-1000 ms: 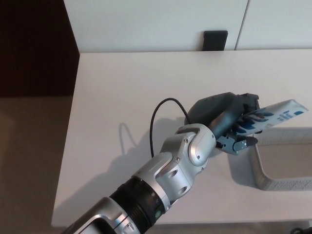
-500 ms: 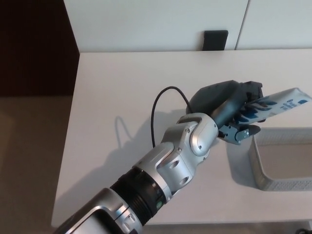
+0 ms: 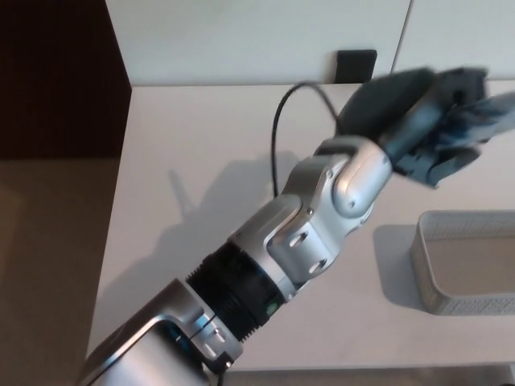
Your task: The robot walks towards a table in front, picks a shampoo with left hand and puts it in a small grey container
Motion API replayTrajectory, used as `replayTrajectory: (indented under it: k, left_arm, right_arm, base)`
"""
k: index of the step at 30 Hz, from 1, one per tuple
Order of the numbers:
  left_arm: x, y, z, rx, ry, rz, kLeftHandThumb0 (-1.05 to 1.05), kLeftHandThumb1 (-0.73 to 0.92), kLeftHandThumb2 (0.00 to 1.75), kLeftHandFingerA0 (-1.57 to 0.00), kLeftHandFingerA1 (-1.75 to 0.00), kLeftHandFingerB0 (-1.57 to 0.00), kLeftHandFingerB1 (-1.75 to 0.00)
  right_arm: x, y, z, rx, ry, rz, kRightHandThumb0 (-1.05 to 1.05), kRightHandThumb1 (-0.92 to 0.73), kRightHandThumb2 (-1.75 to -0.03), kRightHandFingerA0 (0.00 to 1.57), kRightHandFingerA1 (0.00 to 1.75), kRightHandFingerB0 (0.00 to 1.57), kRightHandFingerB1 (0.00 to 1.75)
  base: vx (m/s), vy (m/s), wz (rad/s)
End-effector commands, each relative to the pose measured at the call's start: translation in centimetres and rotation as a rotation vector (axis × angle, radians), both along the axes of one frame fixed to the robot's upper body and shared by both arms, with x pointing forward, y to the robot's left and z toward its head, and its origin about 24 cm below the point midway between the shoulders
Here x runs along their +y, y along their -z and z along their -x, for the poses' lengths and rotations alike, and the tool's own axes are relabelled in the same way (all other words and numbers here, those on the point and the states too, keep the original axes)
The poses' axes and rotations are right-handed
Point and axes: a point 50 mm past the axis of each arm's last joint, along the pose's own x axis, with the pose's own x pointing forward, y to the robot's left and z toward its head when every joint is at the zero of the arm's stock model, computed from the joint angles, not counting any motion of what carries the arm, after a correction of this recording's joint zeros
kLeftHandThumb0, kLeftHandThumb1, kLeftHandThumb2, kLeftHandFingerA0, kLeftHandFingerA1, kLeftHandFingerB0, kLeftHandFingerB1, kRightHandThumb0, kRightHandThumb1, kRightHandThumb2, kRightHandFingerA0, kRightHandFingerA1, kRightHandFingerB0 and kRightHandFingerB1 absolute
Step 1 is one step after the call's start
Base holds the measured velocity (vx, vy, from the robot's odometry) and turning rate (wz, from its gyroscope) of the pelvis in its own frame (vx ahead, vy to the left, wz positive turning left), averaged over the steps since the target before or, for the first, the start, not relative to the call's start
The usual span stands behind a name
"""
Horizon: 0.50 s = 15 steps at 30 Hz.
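My left hand (image 3: 426,121) is raised high over the white table (image 3: 201,161), blurred by motion, and is shut on the shampoo (image 3: 491,111), a white tube with blue print that sticks out to the right past the fingers. The small grey container (image 3: 455,269), a mesh-walled tray, stands at the right edge of the view, below and slightly right of the hand. The hand and tube hang above the container's far-left corner, well apart from it. My right hand does not show.
My silver left forearm (image 3: 306,233) crosses the table from the bottom left. A black cable (image 3: 278,137) loops off the wrist. A small black box-like object shows beyond the table's far edge, with a dark wall panel (image 3: 56,72) at left.
My left hand has lifted upward and to the right with the shampoo in it. The container now shows fully uncovered below the hand.
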Motion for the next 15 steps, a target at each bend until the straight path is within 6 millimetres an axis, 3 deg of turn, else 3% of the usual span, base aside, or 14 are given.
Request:
replayTrajectory:
  k: [1, 6, 9, 12, 13, 15]
  left_arm:
    - [-7.8, -10.0, 8.3, -0.183, 0.39, 0.299, -0.32, 0.6, 1.15, -0.86, -1.75, -0.73, -1.72]
    - [-8.2, -9.8, 8.9, -0.19, 0.393, 0.281, -0.32, 0.62, 1.08, -0.87, -1.75, -0.68, -1.75]
    - [-8.7, -9.4, 9.6, -0.161, 0.415, 0.277, -0.35, 0.64, 1.05, -0.85, -1.75, -0.69, -1.63]
    - [-8.8, -9.4, 9.7, -0.159, 0.417, 0.277, -0.35, 0.64, 1.05, -0.85, -1.75, -0.69, -1.63]
    - [-9.0, -9.1, 9.8, -0.169, 0.41, 0.25, -0.29, 0.78, 0.8, -0.83, -1.61, -0.79, -1.05]
    - [-9.4, -8.7, 10.0, -0.185, 0.399, 0.211, -0.29, 0.78, 0.8, -0.83, -1.61, -0.79, -1.05]
  right_arm:
    - [-1.4, -0.9, 0.1, -0.029, 0.031, 0.003, -0.28, -0.7, -0.6, 0.52, 0.42, 0.46, 0.38]
    - [-1.6, -0.9, 0.1, -0.032, 0.033, 0.007, -0.29, -0.69, -0.61, 0.51, 0.41, 0.45, 0.38]
    - [-1.4, -0.9, 0.0, -0.038, 0.03, 0.009, -0.28, -0.69, -0.6, 0.52, 0.43, 0.47, 0.39]
    - [-1.4, -0.9, 0.0, -0.04, 0.03, 0.008, -0.28, -0.69, -0.6, 0.52, 0.43, 0.47, 0.39]
    - [-1.4, -1.0, -0.1, -0.042, 0.025, 0.012, -0.28, -0.7, -0.6, 0.54, 0.43, 0.47, 0.39]
    - [-1.4, -1.1, -0.3, -0.045, 0.018, 0.02, -0.28, -0.7, -0.6, 0.54, 0.43, 0.47, 0.39]
  base:
    - [0.0, 0.0, 0.0]
    - [0.0, 0.0, 0.0]
    - [0.0, 0.0, 0.0]
    - [0.0, 0.0, 0.0]
    - [0.0, 0.0, 0.0]
    - [0.0, 0.0, 0.0]
